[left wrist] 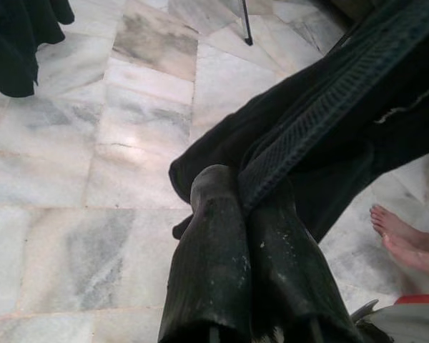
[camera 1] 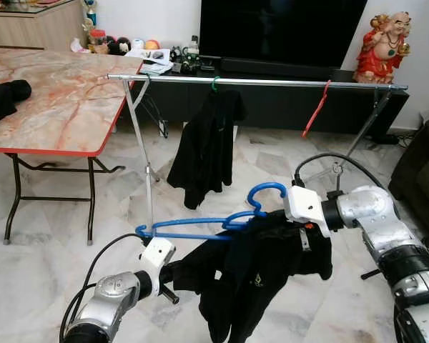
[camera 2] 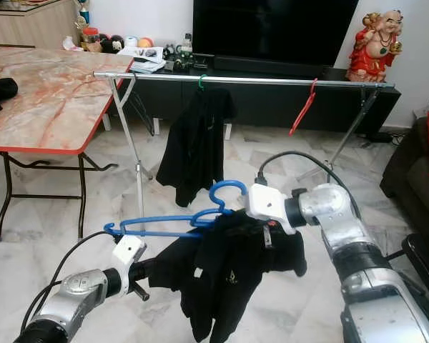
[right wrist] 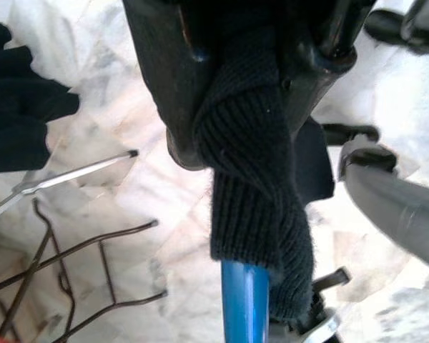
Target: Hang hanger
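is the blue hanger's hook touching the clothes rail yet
Apart. In the left eye view the blue hanger hook sits low, with floor visible between it and the clothes rail above.

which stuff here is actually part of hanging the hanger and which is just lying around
Part of the job:
- blue hanger
- black garment draped on it
- left gripper, shut on the garment
- right gripper, shut on the garment at the hanger
- clothes rail

Just lying about:
- marble-top table
- red hanger and hung black top
- TV
- red figurine
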Tool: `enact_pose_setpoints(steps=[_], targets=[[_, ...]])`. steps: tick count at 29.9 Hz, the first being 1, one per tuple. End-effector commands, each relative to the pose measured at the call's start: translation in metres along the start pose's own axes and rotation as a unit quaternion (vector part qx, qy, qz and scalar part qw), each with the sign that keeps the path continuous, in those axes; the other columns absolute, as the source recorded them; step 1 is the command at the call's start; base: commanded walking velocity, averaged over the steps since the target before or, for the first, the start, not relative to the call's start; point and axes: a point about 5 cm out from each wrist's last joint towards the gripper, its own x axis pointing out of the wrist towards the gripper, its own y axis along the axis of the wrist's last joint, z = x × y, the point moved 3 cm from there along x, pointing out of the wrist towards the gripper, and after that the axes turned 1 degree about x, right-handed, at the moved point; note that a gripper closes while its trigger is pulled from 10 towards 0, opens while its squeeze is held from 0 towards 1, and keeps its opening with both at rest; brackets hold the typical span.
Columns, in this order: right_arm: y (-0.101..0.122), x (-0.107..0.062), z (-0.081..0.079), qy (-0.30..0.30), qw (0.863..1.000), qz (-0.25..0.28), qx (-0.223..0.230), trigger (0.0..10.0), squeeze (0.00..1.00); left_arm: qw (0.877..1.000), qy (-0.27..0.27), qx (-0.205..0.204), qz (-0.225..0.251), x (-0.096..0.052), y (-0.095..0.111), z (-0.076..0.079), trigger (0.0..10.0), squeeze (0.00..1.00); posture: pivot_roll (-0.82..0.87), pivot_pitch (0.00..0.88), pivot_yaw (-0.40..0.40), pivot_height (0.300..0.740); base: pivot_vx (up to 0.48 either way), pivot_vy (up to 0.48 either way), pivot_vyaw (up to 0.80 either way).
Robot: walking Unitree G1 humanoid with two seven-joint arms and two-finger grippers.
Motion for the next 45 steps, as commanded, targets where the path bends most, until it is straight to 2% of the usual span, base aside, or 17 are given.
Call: enact_pose_setpoints(steps=[1,3,7,11,15,21,26,30,34,39,42,45], targets=[[-0.01,-0.021,0.0,-0.012,1.0,-0.017,0.011,0.0,0.0,1.0,0.016,-0.001,-0.014,-0.004,-0.009,-0.004,0.0,0.0,0.09,0.0,-0.067,0.74,0.0,0.0,0.0],[-0.018,-0.029,-0.001,-0.028,0.999,-0.035,0.021,0.0,0.0,1.0,0.018,-0.002,-0.016,-0.004,-0.011,-0.005,0.0,0.0,0.09,0.0,-0.066,0.74,0.0,0.0,0.0],[-0.023,-0.041,0.0,-0.051,0.997,-0.032,0.042,0.0,0.0,1.0,0.018,-0.004,-0.018,-0.004,-0.012,-0.005,0.0,0.0,0.09,0.0,-0.064,0.74,0.0,0.0,0.0],[-0.036,-0.046,0.0,-0.081,0.993,-0.072,0.046,0.0,0.0,1.0,0.008,-0.001,-0.013,-0.004,-0.011,-0.002,0.0,0.0,0.08,0.0,-0.057,0.74,0.0,0.0,0.0],[-0.043,-0.051,-0.008,-0.071,0.993,-0.074,0.053,0.0,0.0,1.0,0.006,-0.005,-0.014,-0.003,-0.011,-0.001,0.0,0.0,0.08,0.0,-0.057,0.74,0.0,0.0,0.0],[-0.058,-0.064,-0.023,-0.042,0.991,-0.112,0.062,0.0,0.0,1.0,0.008,-0.004,-0.02,-0.005,-0.013,-0.003,0.0,0.0,0.08,0.0,-0.054,0.74,0.0,0.0,0.0],[-0.084,-0.082,-0.038,-0.023,0.975,-0.214,0.064,0.0,0.0,1.0,0.007,-0.004,-0.024,-0.006,-0.016,-0.003,0.0,0.0,0.07,0.0,-0.051,0.74,0.0,0.0,0.0],[-0.102,-0.091,-0.044,-0.025,0.954,-0.294,0.048,0.0,0.0,1.0,0.004,-0.003,-0.024,-0.004,-0.014,-0.002,0.0,0.0,0.07,0.0,-0.05,0.74,0.0,0.0,0.0],[-0.109,-0.09,-0.038,-0.057,0.941,-0.333,0.027,0.0,0.0,1.0,-0.007,0.002,-0.031,-0.004,-0.014,0.0,0.0,0.0,0.08,0.0,-0.048,0.74,0.0,0.0,0.0],[-0.11,-0.086,-0.036,-0.066,0.94,-0.335,0.017,0.0,0.0,0.999,-0.012,0.006,-0.033,-0.005,-0.014,0.0,0.0,0.0,0.08,0.0,-0.046,0.74,0.0,0.0,0.0],[-0.11,-0.075,-0.026,-0.121,0.936,-0.329,-0.011,0.0,0.0,0.997,-0.04,0.034,-0.055,-0.009,-0.017,0.004,0.0,0.0,0.09,0.0,-0.048,0.74,0.0,0.0,0.0],[-0.115,-0.068,-0.032,-0.111,0.938,-0.329,-0.008,0.0,0.0,0.996,-0.042,0.049,-0.062,-0.01,-0.018,0.004,0.0,0.0,0.09,0.0,-0.048,0.74,0.0,0.0,0.0]])
